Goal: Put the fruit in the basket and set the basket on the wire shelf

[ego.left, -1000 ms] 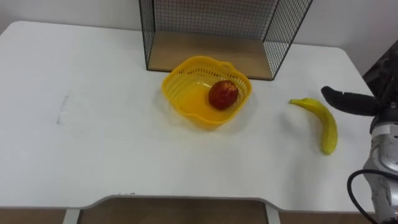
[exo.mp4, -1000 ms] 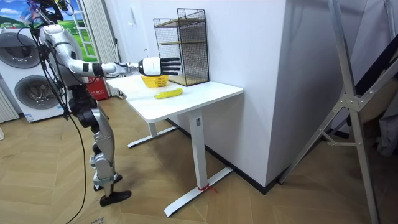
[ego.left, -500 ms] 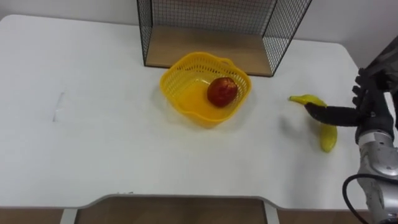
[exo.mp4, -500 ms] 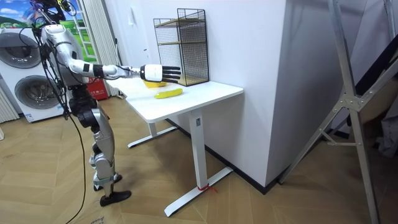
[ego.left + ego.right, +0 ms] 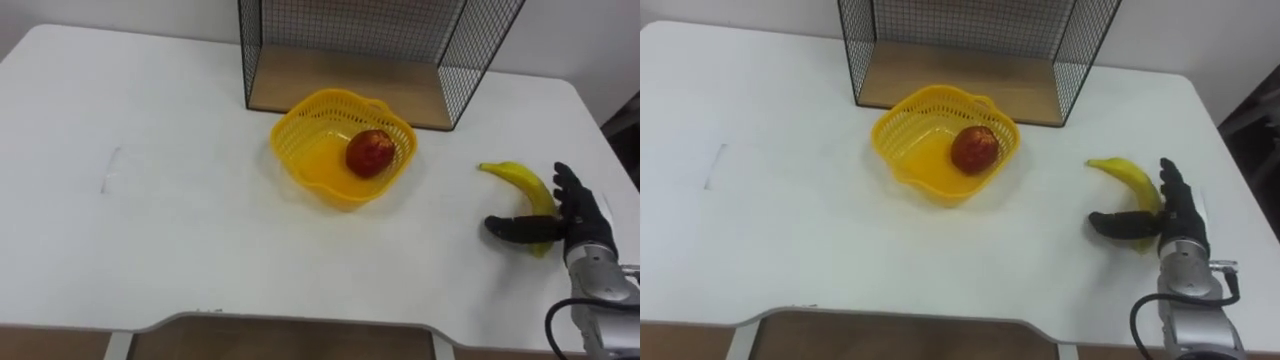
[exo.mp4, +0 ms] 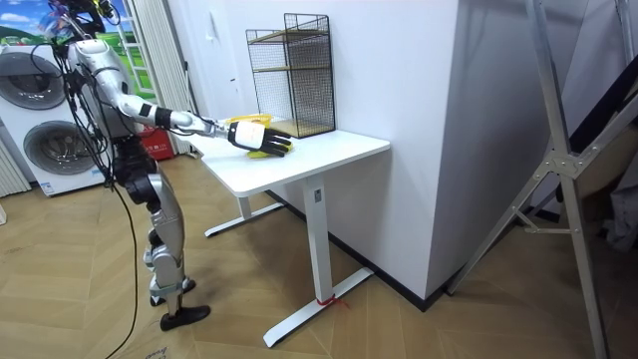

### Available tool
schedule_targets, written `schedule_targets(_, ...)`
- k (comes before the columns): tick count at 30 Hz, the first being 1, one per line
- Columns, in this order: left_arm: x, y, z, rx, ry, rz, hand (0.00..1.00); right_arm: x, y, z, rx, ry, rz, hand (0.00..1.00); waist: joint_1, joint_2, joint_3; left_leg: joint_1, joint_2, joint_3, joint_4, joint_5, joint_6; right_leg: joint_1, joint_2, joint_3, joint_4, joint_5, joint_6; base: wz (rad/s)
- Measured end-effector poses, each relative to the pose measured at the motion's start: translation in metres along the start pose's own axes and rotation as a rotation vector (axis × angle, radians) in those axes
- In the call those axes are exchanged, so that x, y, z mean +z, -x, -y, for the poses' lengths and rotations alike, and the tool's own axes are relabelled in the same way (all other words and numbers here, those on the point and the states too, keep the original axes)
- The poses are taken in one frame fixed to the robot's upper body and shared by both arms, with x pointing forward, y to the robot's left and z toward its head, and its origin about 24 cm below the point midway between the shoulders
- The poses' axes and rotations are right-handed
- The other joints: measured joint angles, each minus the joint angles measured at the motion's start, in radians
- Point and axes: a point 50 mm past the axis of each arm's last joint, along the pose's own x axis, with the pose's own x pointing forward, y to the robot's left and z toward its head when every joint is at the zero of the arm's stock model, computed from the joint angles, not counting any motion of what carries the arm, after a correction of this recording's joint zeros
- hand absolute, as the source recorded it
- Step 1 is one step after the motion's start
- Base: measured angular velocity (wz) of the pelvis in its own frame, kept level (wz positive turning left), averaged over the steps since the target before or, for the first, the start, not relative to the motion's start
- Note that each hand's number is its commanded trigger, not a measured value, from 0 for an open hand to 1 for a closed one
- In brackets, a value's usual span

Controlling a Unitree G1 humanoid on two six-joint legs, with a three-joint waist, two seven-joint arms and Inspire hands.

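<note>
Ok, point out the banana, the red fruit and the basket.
banana [image 5: 522,178], left eye view, upper curve.
red fruit [image 5: 370,153], left eye view, its middle.
basket [image 5: 285,128], left eye view, left wall.

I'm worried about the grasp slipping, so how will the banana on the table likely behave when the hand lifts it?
The banana looks firm and curved, so it should lift stiff, not floppy. Its smooth skin could slip or pivot, since the right hand straddles only its near end. Lying flat on the table, it probably won't roll.
</note>
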Motion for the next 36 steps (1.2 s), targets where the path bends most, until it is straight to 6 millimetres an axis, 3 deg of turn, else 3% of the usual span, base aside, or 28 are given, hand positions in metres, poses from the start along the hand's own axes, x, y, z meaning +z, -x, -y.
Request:
schedule_targets(6, -0.002, 0.0, 0.001, -0.002, 0.0, -0.006, 0.0, -0.005, -0.001, 0.0, 0.002, 0.021, -0.026, 0.0, 0.001, -0.003, -0.0023, -0.001, -0.002, -0.003, 0.008, 0.0, 0.0, 0.003, 0.001, -0.001, 0.002, 0.0, 0.0, 0.0)
schedule_targets(9, -0.004, 0.001, 0.001, -0.002, -0.001, -0.011, 0.0, -0.007, -0.001, 0.0, 0.001, 0.022, -0.033, 0.0, 0.005, 0.003, 0.0007, 0.003, -0.002, -0.005, 0.008, 0.0, 0.0, 0.008, 0.001, -0.002, 0.001, 0.0, 0.0, 0.0)
schedule_targets(10, -0.004, 0.001, 0.001, 0.0, -0.002, -0.013, 0.0, -0.01, -0.001, 0.0, 0.001, 0.023, -0.042, 0.55, 0.006, 0.003, 0.0014, 0.008, -0.002, -0.006, 0.007, 0.0, 0.0, 0.014, 0.001, -0.004, 0.0, 0.0, 0.0, 0.04)
schedule_targets(11, -0.005, 0.001, 0.001, 0.007, -0.002, -0.017, 0.0, -0.014, -0.001, 0.0, 0.002, 0.024, -0.052, 1.0, 0.009, 0.005, 0.0019, 0.015, -0.002, -0.007, 0.006, 0.0, 0.0, 0.021, 0.001, -0.006, 0.0, 0.0, 0.0, 0.04)
schedule_targets(26, -0.003, 0.0, 0.001, 0.015, 0.0, -0.012, 0.0, -0.02, -0.002, 0.02, -0.075, 0.176, -0.059, 1.0, 0.022, 0.004, 0.0007, 0.015, -0.003, -0.015, -0.001, 0.0, 0.0, 0.023, 0.003, -0.021, -0.001, 0.0, 0.0, 0.01)
schedule_targets(36, -0.001, 0.0, 0.0, 0.019, 0.001, -0.006, 0.0, -0.027, 0.0, 0.02, -0.066, 0.208, -0.09, 1.0, 0.022, -0.002, 0.0004, 0.025, -0.001, -0.016, 0.004, 0.0, 0.0, 0.037, 0.001, -0.023, -0.005, 0.0, 0.0, 0.01)
